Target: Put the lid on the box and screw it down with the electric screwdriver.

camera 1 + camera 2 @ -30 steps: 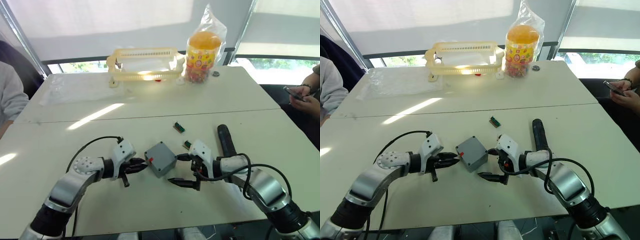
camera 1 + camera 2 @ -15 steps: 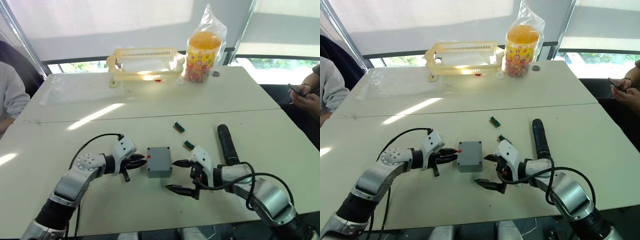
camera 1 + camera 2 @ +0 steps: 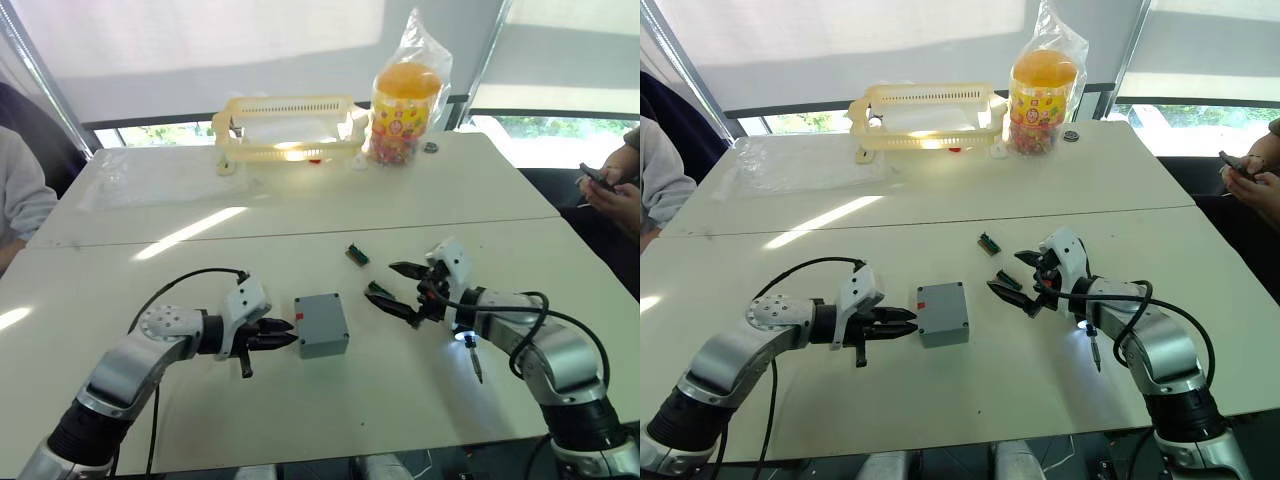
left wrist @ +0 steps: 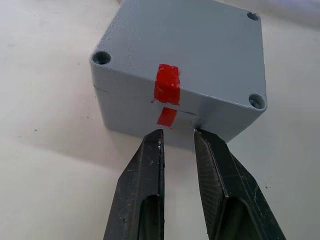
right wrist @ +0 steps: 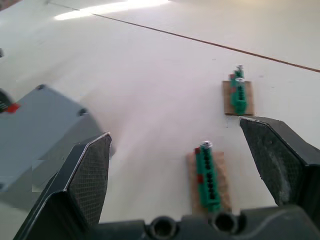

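White table (image 3: 300, 220): lidded grey box (image 3: 321, 325), red marks.

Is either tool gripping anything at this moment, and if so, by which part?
Nothing is held. The left tool, nearly closed, points at the box by its red mark without clamping it. The right tool is open over the table.

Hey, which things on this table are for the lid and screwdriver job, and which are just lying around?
For the job:
lid, already on the box
electric screwdriver

Lying about:
small green strip and a second one
yellow basket
bagged sweets jar
clear plastic sheet
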Controlling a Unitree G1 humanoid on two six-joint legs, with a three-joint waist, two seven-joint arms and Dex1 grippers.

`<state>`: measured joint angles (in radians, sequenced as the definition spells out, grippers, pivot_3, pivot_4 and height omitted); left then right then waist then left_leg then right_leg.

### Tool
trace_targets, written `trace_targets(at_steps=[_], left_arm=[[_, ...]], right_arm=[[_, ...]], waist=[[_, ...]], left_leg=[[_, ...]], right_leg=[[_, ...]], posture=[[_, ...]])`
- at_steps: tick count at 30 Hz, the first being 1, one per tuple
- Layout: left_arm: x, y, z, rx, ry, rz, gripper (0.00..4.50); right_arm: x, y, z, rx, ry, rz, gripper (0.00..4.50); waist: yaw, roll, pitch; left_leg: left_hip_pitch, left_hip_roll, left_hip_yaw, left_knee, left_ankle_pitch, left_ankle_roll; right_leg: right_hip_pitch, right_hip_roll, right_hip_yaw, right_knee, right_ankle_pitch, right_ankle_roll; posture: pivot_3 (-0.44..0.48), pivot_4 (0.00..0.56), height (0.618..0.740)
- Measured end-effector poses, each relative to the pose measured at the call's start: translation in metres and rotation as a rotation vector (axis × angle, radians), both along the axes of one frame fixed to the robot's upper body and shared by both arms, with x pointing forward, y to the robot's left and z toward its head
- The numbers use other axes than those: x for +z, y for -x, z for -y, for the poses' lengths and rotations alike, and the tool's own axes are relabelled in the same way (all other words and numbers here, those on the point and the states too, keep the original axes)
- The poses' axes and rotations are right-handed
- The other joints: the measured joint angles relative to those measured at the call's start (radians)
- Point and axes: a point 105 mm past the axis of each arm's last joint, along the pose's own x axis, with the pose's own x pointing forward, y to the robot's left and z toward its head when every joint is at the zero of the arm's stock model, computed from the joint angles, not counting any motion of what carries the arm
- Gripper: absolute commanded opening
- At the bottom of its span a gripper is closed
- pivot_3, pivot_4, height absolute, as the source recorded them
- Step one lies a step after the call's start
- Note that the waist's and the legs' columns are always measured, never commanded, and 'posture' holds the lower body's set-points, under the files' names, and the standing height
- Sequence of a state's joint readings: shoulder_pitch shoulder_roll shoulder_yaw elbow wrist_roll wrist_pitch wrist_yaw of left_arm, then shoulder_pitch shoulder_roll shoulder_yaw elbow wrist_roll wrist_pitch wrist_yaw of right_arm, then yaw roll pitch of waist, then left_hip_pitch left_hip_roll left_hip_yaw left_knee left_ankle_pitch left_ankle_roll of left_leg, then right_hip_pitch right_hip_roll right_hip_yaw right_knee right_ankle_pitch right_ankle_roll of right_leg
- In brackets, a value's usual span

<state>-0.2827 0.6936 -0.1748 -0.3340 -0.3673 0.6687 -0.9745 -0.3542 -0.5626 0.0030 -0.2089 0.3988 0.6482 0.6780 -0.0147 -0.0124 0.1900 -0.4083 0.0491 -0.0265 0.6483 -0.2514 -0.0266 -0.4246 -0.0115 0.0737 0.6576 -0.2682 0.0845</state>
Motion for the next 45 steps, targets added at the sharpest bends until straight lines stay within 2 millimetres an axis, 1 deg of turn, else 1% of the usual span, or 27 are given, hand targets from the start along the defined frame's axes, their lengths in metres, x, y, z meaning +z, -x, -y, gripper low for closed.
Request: trace_targets(at_steps=[2,4,6,7,8,11,12,17,24,27,28,29,32,37,42,45], left_arm=[[0.003,0.000,-0.006,-0.010,-0.030,0.004,0.94],[0.017,-0.005,-0.018,-0.006,-0.071,0.028,0.94],[0.048,-0.013,-0.030,0.005,-0.066,0.083,0.94],[0.059,-0.015,-0.033,0.009,-0.057,0.107,0.94],[0.076,-0.017,-0.034,0.005,-0.032,0.132,0.94],[0.104,-0.018,-0.029,-0.024,0.015,0.180,0.94],[0.109,-0.018,-0.028,-0.035,0.022,0.188,0.94],[0.115,-0.018,-0.022,-0.060,0.015,0.199,0.94],[0.104,-0.021,-0.014,-0.071,-0.004,0.187,0.94],[0.103,-0.021,-0.012,-0.069,-0.003,0.190,0.94],[0.103,-0.022,-0.012,-0.068,-0.001,0.191,0.94],[0.102,-0.022,-0.012,-0.066,0.000,0.193,0.94],[0.101,-0.023,-0.012,-0.058,-0.005,0.196,0.94],[0.096,-0.023,-0.015,-0.043,-0.011,0.185,0.94],[0.096,-0.025,-0.015,-0.034,-0.016,0.201,0.94],[0.096,-0.027,-0.015,-0.027,-0.017,0.210,0.94]], right_arm=[[-0.005,-0.008,0.002,-0.031,0.004,-0.007,4.45],[-0.011,-0.015,0.004,-0.054,0.013,-0.020,4.45],[-0.015,-0.019,0.004,-0.062,0.021,-0.027,4.45],[-0.016,-0.020,0.004,-0.063,0.021,-0.027,4.45],[-0.015,-0.021,0.005,-0.064,0.022,-0.024,4.45],[-0.015,-0.022,0.003,-0.057,0.014,-0.021,4.45],[-0.015,-0.022,0.002,-0.055,0.012,-0.022,4.45],[-0.016,-0.022,-0.001,-0.045,0.024,-0.021,4.45],[-0.023,-0.022,-0.006,-0.030,0.085,-0.018,4.45],[-0.024,-0.021,-0.010,-0.022,0.080,-0.021,3.64],[-0.025,-0.021,-0.011,-0.021,0.079,-0.021,3.22],[-0.025,-0.021,-0.011,-0.022,0.081,-0.021,2.59],[-0.025,-0.021,-0.010,-0.023,0.084,-0.020,1.13],[-0.025,-0.022,-0.011,-0.023,0.085,-0.020,1.13],[-0.026,-0.021,-0.011,-0.022,0.090,-0.020,1.13],[-0.026,-0.021,-0.011,-0.022,0.090,-0.020,0.26]], waist=[[-0.001,0.000,0.000],[-0.003,0.000,0.000],[-0.002,0.000,0.000],[-0.002,0.000,0.000],[-0.001,0.000,0.000],[-0.003,0.000,0.000],[-0.004,0.000,0.000],[-0.007,0.000,0.000],[-0.004,0.000,0.000],[-0.005,0.000,0.000],[-0.005,0.000,0.000],[-0.005,0.000,0.000],[-0.005,0.000,0.000],[-0.005,0.000,0.000],[-0.004,0.000,0.000],[-0.005,0.000,0.000]], left_leg=[[0.000,0.000,0.000,0.000,0.000,0.000],[0.000,0.000,0.000,0.000,0.000,0.000],[0.000,0.000,0.000,0.000,0.000,0.000],[0.000,0.000,0.000,0.000,0.000,0.000],[0.000,0.000,0.000,0.000,0.000,0.000],[0.000,0.000,0.000,0.000,0.000,0.000],[0.000,0.000,0.000,0.000,0.000,0.000],[0.001,0.000,0.000,0.000,0.000,0.000],[0.001,0.000,0.000,0.000,0.000,0.000],[0.001,0.000,0.000,0.000,0.000,0.000],[0.001,0.000,0.000,0.000,0.000,0.000],[0.001,0.000,0.000,0.000,0.000,0.000],[0.001,0.000,0.000,0.000,0.000,0.000],[0.001,0.000,0.000,0.000,0.000,0.000],[0.001,0.000,0.000,0.000,0.000,0.000],[0.001,0.000,0.000,0.000,0.000,0.000]], right_leg=[[0.000,0.000,0.000,0.001,0.000,0.000],[-0.001,0.000,0.000,0.002,0.000,0.000],[-0.001,0.000,0.000,0.003,0.000,0.000],[-0.001,0.000,0.000,0.004,0.000,0.000],[-0.001,0.000,0.000,0.004,0.000,0.000],[-0.001,0.000,0.000,0.004,0.000,0.000],[-0.001,0.000,0.000,0.004,0.000,0.000],[-0.002,0.001,0.000,0.005,0.000,0.000],[-0.002,0.001,0.000,0.005,0.000,0.000],[-0.002,0.001,0.000,0.005,0.000,0.000],[-0.002,0.001,0.000,0.005,0.000,0.000],[-0.002,0.001,0.000,0.005,0.000,0.000],[-0.002,0.001,0.000,0.005,0.000,0.000],[-0.002,0.001,0.000,0.006,0.000,0.000],[-0.002,0.000,0.000,0.006,0.000,0.000],[-0.002,0.001,0.000,0.006,0.000,0.000]], posture=[[0.000,0.150,0.740],[0.000,0.150,0.740],[0.000,0.150,0.740],[0.000,0.150,0.740],[0.000,0.150,0.740],[0.000,0.150,0.740],[0.000,0.150,0.740],[0.000,0.150,0.740],[0.000,0.150,0.740],[0.000,0.150,0.740],[0.000,0.150,0.740],[0.000,0.150,0.740],[0.000,0.150,0.740],[0.000,0.150,0.740],[0.000,0.150,0.740],[0.000,0.150,0.740]])
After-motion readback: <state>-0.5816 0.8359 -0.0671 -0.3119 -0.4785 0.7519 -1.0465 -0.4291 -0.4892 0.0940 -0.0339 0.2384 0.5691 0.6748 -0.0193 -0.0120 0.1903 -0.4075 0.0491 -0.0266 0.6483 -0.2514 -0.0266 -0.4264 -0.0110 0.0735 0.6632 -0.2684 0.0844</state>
